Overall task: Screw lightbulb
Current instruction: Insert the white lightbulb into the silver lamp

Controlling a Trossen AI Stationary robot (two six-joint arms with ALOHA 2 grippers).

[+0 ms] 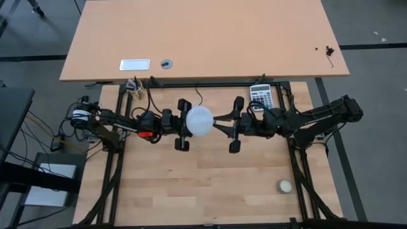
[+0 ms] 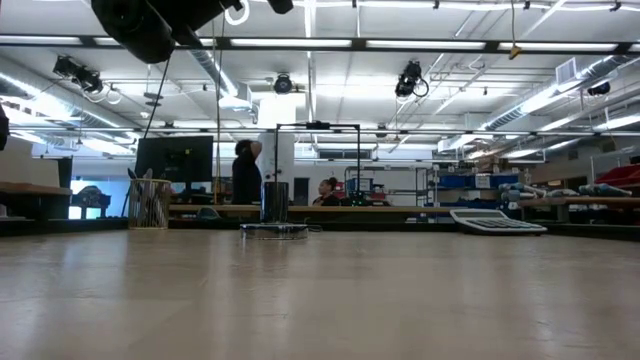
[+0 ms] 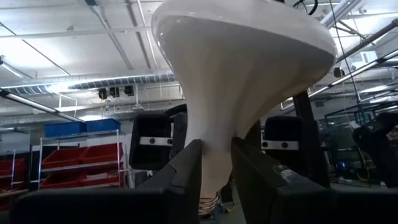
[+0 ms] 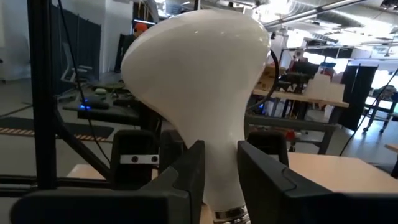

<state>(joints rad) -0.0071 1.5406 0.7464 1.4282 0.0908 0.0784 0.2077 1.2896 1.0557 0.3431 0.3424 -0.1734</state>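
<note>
- Bulb (image 1: 198,121): seen from above as a white dome, raised over the far half of the wooden table (image 1: 203,191), midway between the two arms. It stands dome up, narrow neck down.
- Left gripper (image 1: 183,124): reaches in from the left side to meet the bulb. In the left wrist view its two fingers (image 3: 186,171) press against the bulb's (image 3: 242,68) narrow neck from either side, so the jaws are closed down to the width of the neck and hold it; a little of the metal screw base (image 3: 208,202) shows below the fingers.
- Right gripper (image 1: 234,125): reaches in from the right side, opposite the left gripper. In the right wrist view its fingers (image 4: 186,168) likewise flank and touch the bulb's (image 4: 196,68) neck, jaws narrowed onto it, with the grey base (image 4: 230,213) showing just below.
- Roll of tape: small, cream-white, lying on the table near its right front corner, well apart from the grippers.
- Calculator (image 1: 262,96): at the table's far edge, beside the right arm.
- Socket (image 2: 275,231): upright black cylinder on a round base resting on the table top in the low view, far from the camera.
</note>
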